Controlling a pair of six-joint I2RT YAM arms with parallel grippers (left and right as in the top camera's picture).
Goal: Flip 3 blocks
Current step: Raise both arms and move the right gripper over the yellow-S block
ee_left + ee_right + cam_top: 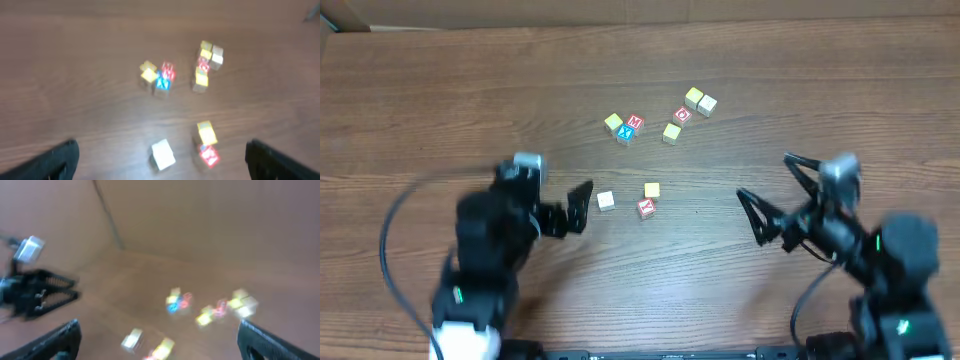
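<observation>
- Left tool (570, 208) hovers high over the wooden surface (420, 100), jaws spread wide and holding nothing. Its upper fingertip is well above the cream block (606, 201) and not touching it.
- Right tool (764, 177) is likewise spread wide and holding nothing. It stands well apart from the blocks, with a broad strip of bare wood between.
- The three blocks lie near mid-surface, between the two tools. The cream block sits alone on the left.
- The yellow block (652, 189) and the red-letter block (646, 207) sit just beside each other on the right, the red-letter one nearer the robot. Whether they touch I cannot tell.
- A gap of bare wood separates the cream block from that pair.
- Farther back, past another band of bare wood, lie the other cubes. A yellow cube (613, 123) huddles with the M cube (634, 124) and the X cube (625, 133).
- To their right, four more run in a slanting line, the O cube (683, 114) among them.
- Open wood runs from these to the surface's far edge and out to both sides.
</observation>
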